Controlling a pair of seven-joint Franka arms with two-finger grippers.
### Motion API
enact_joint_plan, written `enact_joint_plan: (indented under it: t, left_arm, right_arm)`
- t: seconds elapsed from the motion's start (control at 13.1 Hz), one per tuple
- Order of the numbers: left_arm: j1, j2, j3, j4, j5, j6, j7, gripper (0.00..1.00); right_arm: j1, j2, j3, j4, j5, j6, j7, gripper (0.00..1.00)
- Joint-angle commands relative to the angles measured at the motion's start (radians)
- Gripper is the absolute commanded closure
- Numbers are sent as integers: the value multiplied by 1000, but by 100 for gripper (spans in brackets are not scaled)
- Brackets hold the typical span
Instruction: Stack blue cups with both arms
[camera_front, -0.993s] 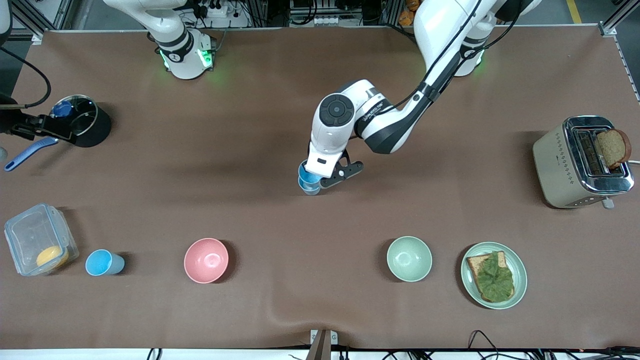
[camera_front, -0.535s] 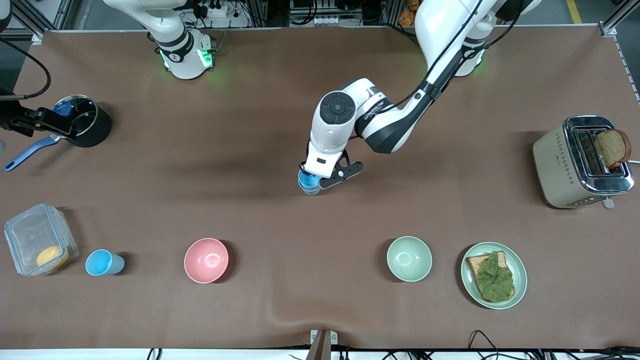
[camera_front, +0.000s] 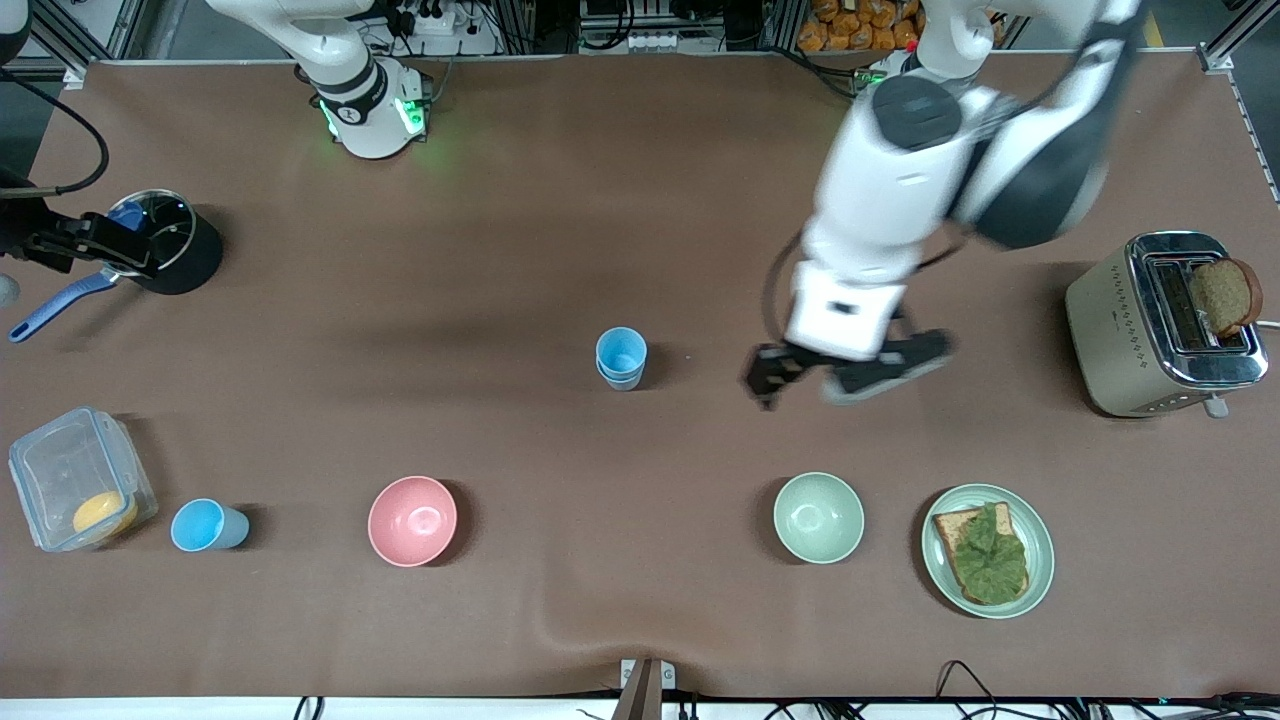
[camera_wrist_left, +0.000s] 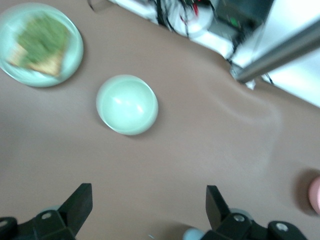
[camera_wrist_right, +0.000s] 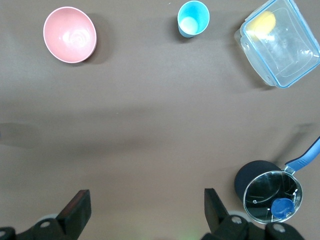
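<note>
Two nested blue cups (camera_front: 621, 357) stand upright mid-desk (camera_front: 500, 250), free of both arms; a third blue cup (camera_front: 207, 526) stands between the clear container (camera_front: 80, 478) and pink bowl (camera_front: 412, 520). Left gripper (camera_front: 845, 372), fingers spread and empty, hangs above bare desk beside the stack. Right gripper (camera_wrist_right: 145, 210), also spread, hangs near the black pot (camera_front: 170, 245)

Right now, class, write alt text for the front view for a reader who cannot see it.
Two stacked blue cups stand mid-table, released; the left end effector hangs open over bare table beside them. A third blue cup stands beside the pink bowl, and the right end effector waits open by the lidded pot.
</note>
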Motion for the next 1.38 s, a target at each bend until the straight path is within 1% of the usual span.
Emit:
enact_joint_plan:
  t: [0.0, 0.08, 0.23, 0.31, 0.38, 0.46, 0.53, 0.61, 0.76, 0.99, 1.07, 1.3]
  left_arm:
    - [101, -93, -16, -39, -6, -85, 75, 0]
    - [125, -124, -3, -45, -41, -130, 189, 0]
    - [147, -179, 84, -51, -112, -214, 422, 0]
    - [171, -201, 115, -58, -162, -239, 513, 0]
    - [200, -221, 131, -70, -193, -263, 579, 0]
    - [214, -236, 145, -82, -195, -277, 615, 0]
    - [210, -250, 174, -85, -195, -308, 626, 0]
    - [208, -253, 187, -81, -195, -339, 635, 0]
    - [204, -274, 229, -85, -197, -351, 745, 0]
    - [204, -273, 237, -81, -198, -368, 793, 0]
    - [199, -273, 240, -78, -201, -368, 836, 0]
    - [199, -273, 247, -78, -229, -386, 844, 0]
  right_arm:
    - [5, -11, 11, -9, -22, 5, 1, 0]
    - [5, -11, 13, -9, -22, 7, 1, 0]
    - [4, -10, 13, -7, -22, 8, 1, 0]
    - [4, -10, 13, -9, -22, 7, 1, 0]
    - [4, -10, 13, -9, -22, 7, 1, 0]
    - [4, -10, 13, -9, -20, 5, 1, 0]
    - [5, -10, 13, -9, -20, 4, 1, 0]
    - [4, -10, 13, -9, -20, 4, 1, 0]
    - [4, -10, 13, -9, -20, 2, 1, 0]
    - [4, -10, 13, -9, -20, -1, 1, 0]
    - [4, -10, 13, -10, -20, -2, 1, 0]
    - [2, -10, 13, -10, -20, -1, 1, 0]
